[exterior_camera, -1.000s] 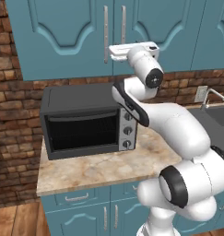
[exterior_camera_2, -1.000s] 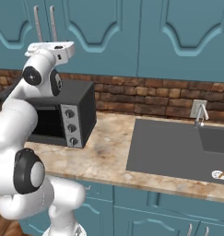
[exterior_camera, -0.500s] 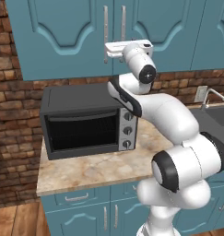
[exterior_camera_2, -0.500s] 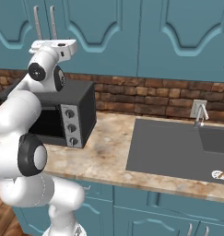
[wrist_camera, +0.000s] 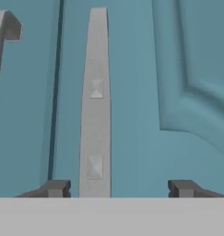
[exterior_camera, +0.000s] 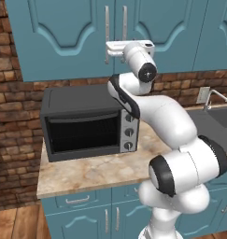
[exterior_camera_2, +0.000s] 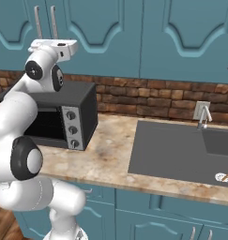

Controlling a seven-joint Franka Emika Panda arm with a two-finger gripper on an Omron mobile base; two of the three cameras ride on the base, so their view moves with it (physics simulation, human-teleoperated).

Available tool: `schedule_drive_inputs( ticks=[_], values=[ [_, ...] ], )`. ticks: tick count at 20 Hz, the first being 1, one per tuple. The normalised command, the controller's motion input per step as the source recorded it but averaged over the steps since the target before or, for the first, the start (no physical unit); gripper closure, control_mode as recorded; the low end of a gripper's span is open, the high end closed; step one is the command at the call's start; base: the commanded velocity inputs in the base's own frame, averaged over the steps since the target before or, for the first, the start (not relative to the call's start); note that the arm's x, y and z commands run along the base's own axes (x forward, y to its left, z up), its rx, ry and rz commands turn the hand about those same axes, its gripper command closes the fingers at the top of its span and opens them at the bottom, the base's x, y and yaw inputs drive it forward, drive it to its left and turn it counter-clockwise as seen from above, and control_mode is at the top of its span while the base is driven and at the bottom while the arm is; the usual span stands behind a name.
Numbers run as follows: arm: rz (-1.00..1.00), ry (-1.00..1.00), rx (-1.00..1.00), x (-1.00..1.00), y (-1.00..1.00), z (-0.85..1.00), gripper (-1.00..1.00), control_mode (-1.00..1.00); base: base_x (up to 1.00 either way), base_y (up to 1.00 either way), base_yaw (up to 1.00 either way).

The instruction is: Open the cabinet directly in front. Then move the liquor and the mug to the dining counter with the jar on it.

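The teal cabinet [exterior_camera: 68,32] has both arched doors shut, its two silver bar handles side by side at the seam. My gripper [wrist_camera: 119,188] is open and raised to the lower end of the handles [exterior_camera: 124,23]. In the hand view the right door's handle [wrist_camera: 96,106] stands between my fingertips [wrist_camera: 56,188], nearer the left one, and the other handle [wrist_camera: 2,32] sits at the upper left. From the right base view the hand [exterior_camera_2: 54,45] is just below the handles [exterior_camera_2: 53,23]. The liquor and the mug are hidden. The dining counter and the jar are out of view.
A black toaster oven [exterior_camera: 87,123] stands on the marbled counter [exterior_camera: 101,170] under the cabinet, against a brick wall. To the right lie a dark sink [exterior_camera_2: 181,150] and a faucet [exterior_camera_2: 202,115]. Teal base drawers [exterior_camera: 77,200] sit below.
My hand has edged left and closer to the cabinet handles, with the arm straightening upward. The doors stay shut.
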Motion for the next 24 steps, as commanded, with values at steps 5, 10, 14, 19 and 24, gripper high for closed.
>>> schedule_drive_inputs(
  ticks=[5,10,14,19,24],
  values=[
    [0.0,0.0,0.0,0.0,0.0,0.0,1.0,-1.0,0.0,0.0,0.0],
    [0.0,0.01,0.0,0.11,0.05,0.0,1.0,-1.0,0.0,0.0,0.0],
    [0.01,0.1,0.0,0.09,0.46,0.0,1.0,-1.0,0.0,0.0,0.0],
    [0.03,0.14,0.0,0.21,0.34,0.0,1.0,-1.0,0.0,0.0,0.0],
    [0.0,0.01,0.0,0.1,0.0,0.0,1.0,-1.0,0.0,0.0,0.0]
  ],
)
